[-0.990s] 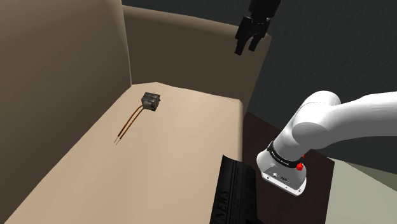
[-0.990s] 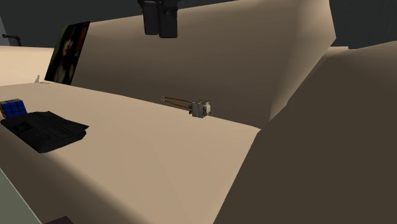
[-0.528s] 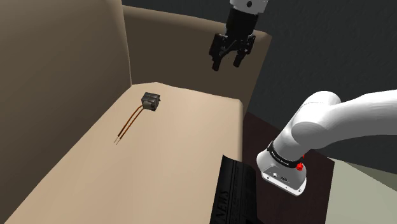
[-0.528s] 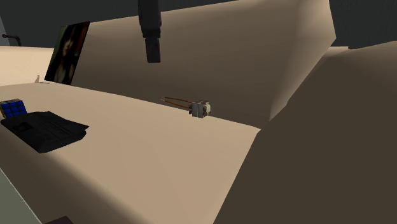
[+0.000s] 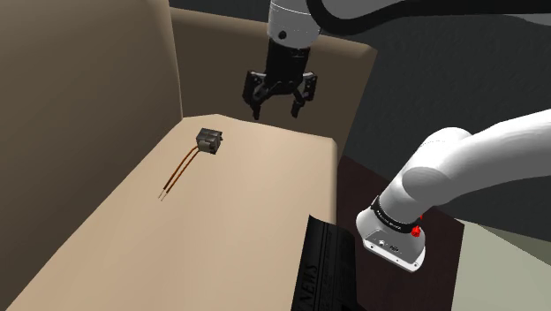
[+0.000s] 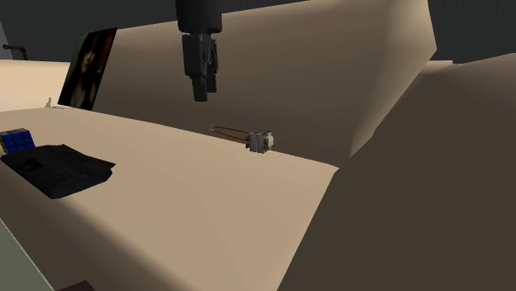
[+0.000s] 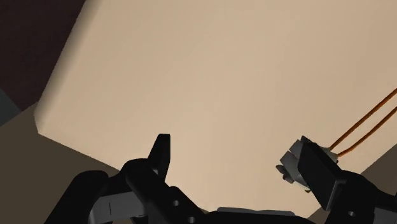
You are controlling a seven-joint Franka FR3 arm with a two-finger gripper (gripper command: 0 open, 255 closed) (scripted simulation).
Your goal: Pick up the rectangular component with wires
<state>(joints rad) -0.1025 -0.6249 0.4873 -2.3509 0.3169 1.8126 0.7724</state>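
The gripper (image 5: 276,110) hangs in the air over the far end of the tan surface (image 5: 230,221), its jaws spread wide and empty. The small dark boxy component (image 5: 209,140) lies on that surface, lower and toward the shoulder view's left of the jaws, untouched. Its two copper wires (image 5: 177,172) trail away from the gripper. In the wrist view, one finger (image 7: 318,168) partly hides it.

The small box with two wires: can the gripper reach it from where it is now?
Probably yes. The gripper hangs open above the beige surface, off to one side of the box, with nothing between them. The wires trail off the box's other side.
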